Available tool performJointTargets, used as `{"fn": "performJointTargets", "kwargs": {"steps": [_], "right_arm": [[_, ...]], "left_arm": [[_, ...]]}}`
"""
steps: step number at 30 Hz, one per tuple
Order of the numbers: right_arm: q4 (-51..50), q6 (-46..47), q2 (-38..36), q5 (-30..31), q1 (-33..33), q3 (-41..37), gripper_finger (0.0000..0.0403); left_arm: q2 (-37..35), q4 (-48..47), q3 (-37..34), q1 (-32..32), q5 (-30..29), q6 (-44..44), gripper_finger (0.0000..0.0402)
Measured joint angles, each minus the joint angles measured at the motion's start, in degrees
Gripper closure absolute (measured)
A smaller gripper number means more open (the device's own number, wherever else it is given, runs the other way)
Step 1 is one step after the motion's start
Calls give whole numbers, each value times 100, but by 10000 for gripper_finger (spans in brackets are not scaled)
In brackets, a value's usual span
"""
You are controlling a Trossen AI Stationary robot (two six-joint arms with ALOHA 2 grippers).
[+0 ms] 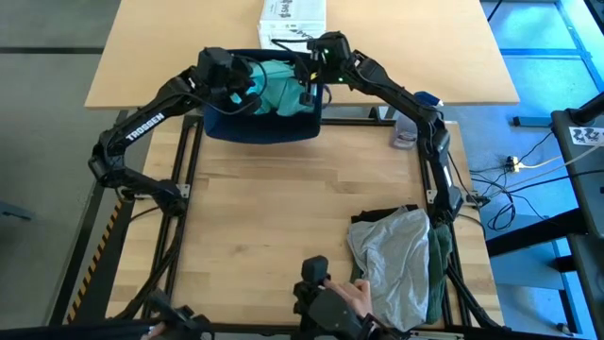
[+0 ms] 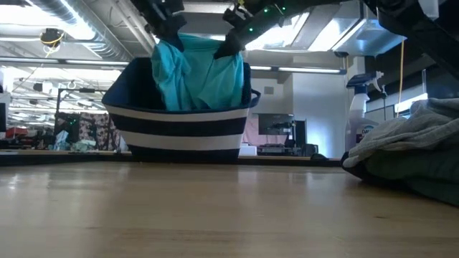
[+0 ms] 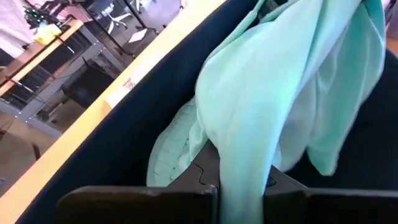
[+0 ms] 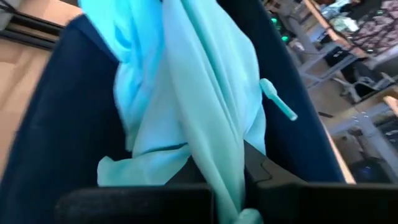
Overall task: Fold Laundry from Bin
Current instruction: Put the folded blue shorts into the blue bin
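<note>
Lowering 1 teal garment (image 1: 279,91) back into the bin (image 1: 264,129): left gripper (image 1: 247,97) and right gripper (image 1: 307,92) both clamped on it, cloth hanging below. Next: open both grippers, let it down into the bin.

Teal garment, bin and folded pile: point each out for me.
teal garment (image 2: 197,75), low view, middle of the hanging cloth.
bin (image 2: 183,132), low view, striped front wall.
folded pile (image 1: 396,260), high view, grey top layer.

Left claw (image 3: 239,199) pinches teal-green garment (image 3: 273,106) inside the navy bin (image 3: 124,143).
</note>
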Motion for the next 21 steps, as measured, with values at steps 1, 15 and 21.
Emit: {"fn": "performJointTargets", "kwargs": {"steps": [1,15,21], "right_arm": [[57,-7,6,80,0,-19,390],[138,-9,6,-213,-19,-864,390],[-2,33,13,-167,-45,-875,390]], "left_arm": [[1,-4,0,49,21,25,393],[417,-449,0,172,529,719,393],[768,-633,13,300,802,705,393]]}}
